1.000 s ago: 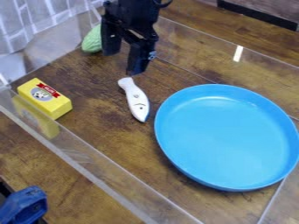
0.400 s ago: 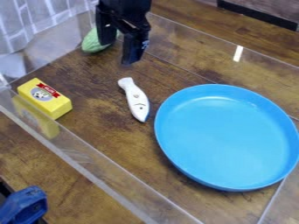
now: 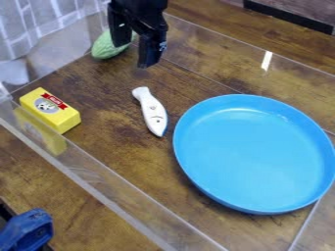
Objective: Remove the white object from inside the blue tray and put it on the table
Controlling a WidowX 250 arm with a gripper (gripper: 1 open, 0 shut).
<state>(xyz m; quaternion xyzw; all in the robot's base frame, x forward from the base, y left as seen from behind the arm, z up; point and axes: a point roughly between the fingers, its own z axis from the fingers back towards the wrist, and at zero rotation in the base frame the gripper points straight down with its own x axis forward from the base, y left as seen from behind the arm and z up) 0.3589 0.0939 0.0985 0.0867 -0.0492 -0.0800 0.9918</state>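
The white toy fish (image 3: 149,110) lies flat on the wooden counter (image 3: 92,167), just left of the round blue tray (image 3: 256,152) and apart from its rim. The claw (image 3: 136,51) hangs above the counter's far side with its jaws spread and empty, beside a green toy (image 3: 104,43).

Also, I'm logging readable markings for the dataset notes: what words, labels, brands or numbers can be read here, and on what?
No text can be read in this view.
yellow box: a red and white printed picture on its top face, too small and blurred to read any word.
white object: only small dark marks near one end, no lettering.
blue tray: plain, no marking.
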